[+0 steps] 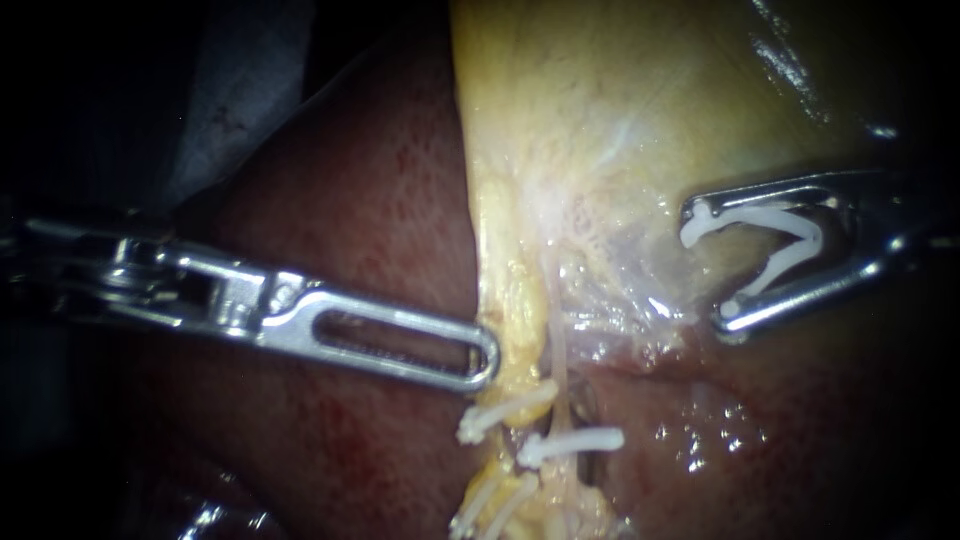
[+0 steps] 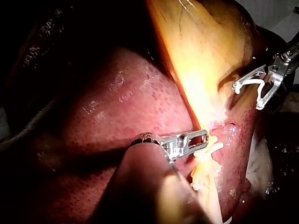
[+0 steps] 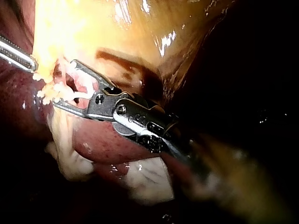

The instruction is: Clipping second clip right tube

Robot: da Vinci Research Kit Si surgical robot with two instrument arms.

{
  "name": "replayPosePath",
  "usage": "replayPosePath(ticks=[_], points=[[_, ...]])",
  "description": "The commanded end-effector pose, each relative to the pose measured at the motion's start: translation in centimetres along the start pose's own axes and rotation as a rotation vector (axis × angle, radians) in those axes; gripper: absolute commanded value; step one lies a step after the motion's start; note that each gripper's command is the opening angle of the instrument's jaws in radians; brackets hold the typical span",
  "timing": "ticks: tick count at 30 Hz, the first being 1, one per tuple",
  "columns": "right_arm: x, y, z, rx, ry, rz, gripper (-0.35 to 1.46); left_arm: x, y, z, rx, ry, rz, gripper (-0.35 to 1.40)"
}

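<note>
Right tube (image 1: 558, 380) carries a set clip (image 1: 570, 443). Left instrument (image 1: 480, 358) rests at yellow tissue (image 1: 500, 300) beside it; grip I cannot tell. Well apart, right instrument (image 1: 710, 268) holds an open clip (image 1: 778, 270) in wide jaws: best seated squarely across, clear of the set clip.

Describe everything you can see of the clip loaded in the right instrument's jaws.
The clip is white and plastic-looking, an open V: two thin legs joined deep in the right instrument, the upper leg's end hooked. Each leg lies along one jaw, so the jaws hold it from both sides. Its mouth faces the tubes, over the pale gallbladder, apart from the clips already applied there.
</note>
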Motion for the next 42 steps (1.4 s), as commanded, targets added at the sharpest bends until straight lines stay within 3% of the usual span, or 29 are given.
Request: replayPosePath(ticks=[1, 9, 17, 27, 31, 42], points=[[0.00, 0.00, 0.01, 0.000, 0.000, 0.000, 0.59, 0.00, 0.00, -0.01, 0.000, 0.000, 0.000, -0.35], [-0.09, -0.05, 0.19, -0.010, -0.001, -0.007, 0.57, -0.07, -0.12, -0.29, 0.011, 0.006, -0.006, -0.35], [-0.40, -0.14, 0.67, 0.014, -0.012, 0.061, 0.58, -0.14, -0.34, -0.62, 0.009, -0.013, -0.020, -0.35], [-0.83, -0.30, 1.19, 0.073, -0.043, 0.151, 0.55, -0.13, -0.47, -0.68, 0.011, -0.015, -0.026, -0.35], [-0.92, -0.26, 1.24, 0.071, -0.044, 0.151, 0.55, -0.13, -0.49, -0.69, 0.012, -0.014, -0.027, -0.35], [-1.00, -0.08, 1.23, 0.067, -0.043, 0.150, 0.55, -0.12, -0.58, -0.70, 0.013, -0.015, -0.036, -0.35]])
